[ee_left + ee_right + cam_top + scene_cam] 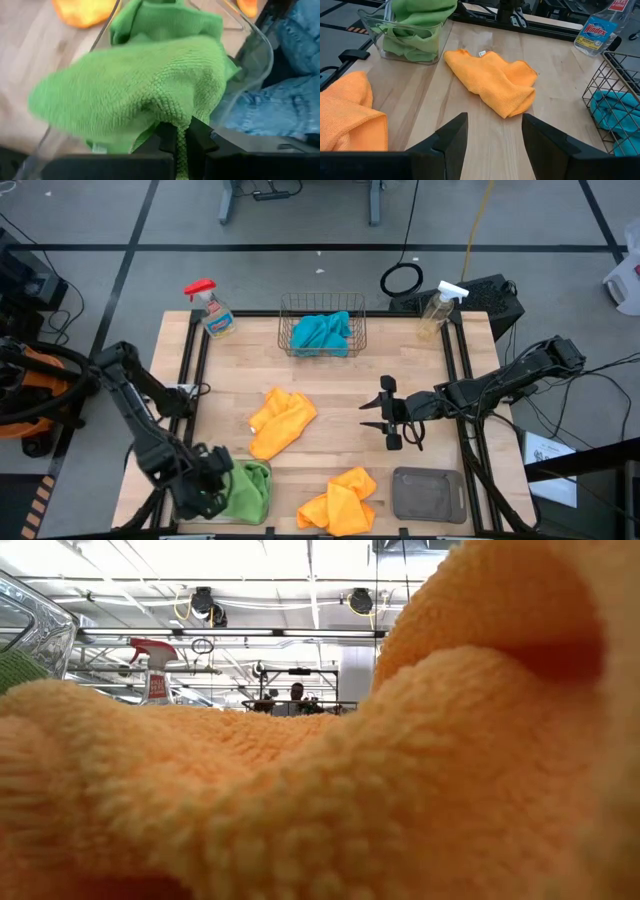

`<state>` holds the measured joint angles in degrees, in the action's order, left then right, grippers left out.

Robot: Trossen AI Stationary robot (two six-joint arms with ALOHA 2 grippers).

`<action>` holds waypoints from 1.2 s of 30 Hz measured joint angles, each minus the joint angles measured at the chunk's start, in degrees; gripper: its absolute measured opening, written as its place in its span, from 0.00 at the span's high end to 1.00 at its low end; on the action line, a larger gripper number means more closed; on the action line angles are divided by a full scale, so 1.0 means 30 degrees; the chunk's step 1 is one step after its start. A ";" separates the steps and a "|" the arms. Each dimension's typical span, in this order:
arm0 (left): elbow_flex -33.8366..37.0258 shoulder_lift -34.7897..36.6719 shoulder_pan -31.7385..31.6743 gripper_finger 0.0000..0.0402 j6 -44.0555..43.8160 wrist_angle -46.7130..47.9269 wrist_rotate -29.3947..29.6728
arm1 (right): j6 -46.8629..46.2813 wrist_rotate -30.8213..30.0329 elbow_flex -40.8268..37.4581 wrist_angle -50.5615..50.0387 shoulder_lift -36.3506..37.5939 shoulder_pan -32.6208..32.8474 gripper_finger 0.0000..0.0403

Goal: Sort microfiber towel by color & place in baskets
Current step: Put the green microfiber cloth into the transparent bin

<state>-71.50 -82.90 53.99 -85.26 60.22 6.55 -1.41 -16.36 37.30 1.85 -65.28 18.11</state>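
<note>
My left gripper point(215, 478) is at the near left and is shut on a green towel point(135, 90) over the clear bin point(262, 502). Another green towel point(165, 20) lies in that bin. My right gripper point(386, 420) hovers open and empty over the middle right of the table. One orange towel point(282, 420) lies flat mid-table, also seen in the right wrist view point(495, 82). A second orange towel point(340, 500) lies at the near edge and fills the low view point(320, 790). A teal towel lies in the copper wire basket point(322, 308). The dark grey bin point(428, 493) stands near right. My left gripper pinches a bunched edge of the green towel point(181, 131) between its two fingers point(167, 142). The fingers come from the table's left, slanting down. The towel spreads out in front of the fingers, above the clear bin's rim point(260, 47) and the green towel inside.
A red-capped spray bottle point(210, 308) stands at the far left corner and a white-capped one point(440, 308) at the far right. A person's blue jeans point(295, 60) show beyond the table's near edge. Bare wood lies between the orange towels and the wire basket.
</note>
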 joint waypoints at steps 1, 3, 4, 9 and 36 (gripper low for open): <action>0.0000 -0.0297 -0.0256 0.96 0.0522 -0.0112 -0.0013 | 0.0000 -0.0007 0.0000 0.0007 0.0000 0.0000 0.56; 0.0000 -0.0906 -0.0780 0.96 0.1489 -0.0232 -0.0365 | 0.0000 -0.0005 0.0000 -0.0001 0.0000 0.0000 0.56; 0.0000 -0.1216 -0.1032 0.96 0.1950 -0.0385 -0.0709 | -0.0007 -0.0002 0.0000 0.0005 0.0000 0.0000 0.56; 0.0000 -0.2746 -0.2021 0.96 0.4100 -0.1692 -0.1772 | -0.0007 0.0001 0.0000 -0.0001 0.0000 0.0000 0.56; 0.3596 -0.5348 -0.3866 0.96 0.4868 -0.6685 -0.2749 | -0.0015 0.0066 0.0000 -0.0329 -0.0007 0.0000 0.56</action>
<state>-60.72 -98.95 42.39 -70.65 40.16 -1.70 -1.45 -16.16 37.30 0.86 -65.30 18.11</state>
